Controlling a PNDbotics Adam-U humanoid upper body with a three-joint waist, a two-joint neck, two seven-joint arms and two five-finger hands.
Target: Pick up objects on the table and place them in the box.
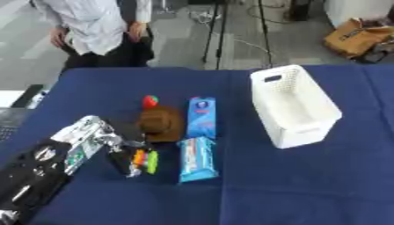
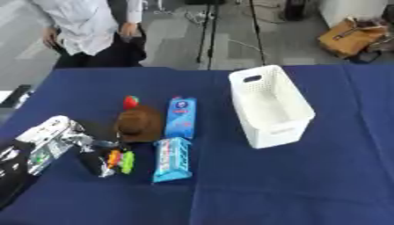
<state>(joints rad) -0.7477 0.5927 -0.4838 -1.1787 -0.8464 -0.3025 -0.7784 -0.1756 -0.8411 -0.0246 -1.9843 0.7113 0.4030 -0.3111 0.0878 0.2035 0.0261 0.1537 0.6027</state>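
Nearest the camera, the robot's left arm comes up from the lower left corner, black with silver joints, its lower part cut off by the frame edge. Its left hand [image 1: 123, 159] is down on the blue surface [image 1: 308, 184], dark fingers curled round a small toy [image 1: 144, 160] in orange and bright green; what the toy is I cannot make out, as the fingers hide part of it. No right hand shows anywhere.

Just beside the toy, on its right, lies a light blue packet [image 1: 198, 159] with red and white print, the writing too blurred to read. Above it, end to end and nearly touching, lies a blue carton [image 1: 202, 117] with a round mark near its far end and a red band of print, also unreadable. Left of the carton sits a brown hat-shaped thing [image 1: 161, 123], and behind it a small red and green round thing [image 1: 150, 101], partly hidden by the hat's edge.

Well apart to the right stands the white box [image 2: 296, 103], perforated walls, a handle slot in its far end; nothing shows inside it.
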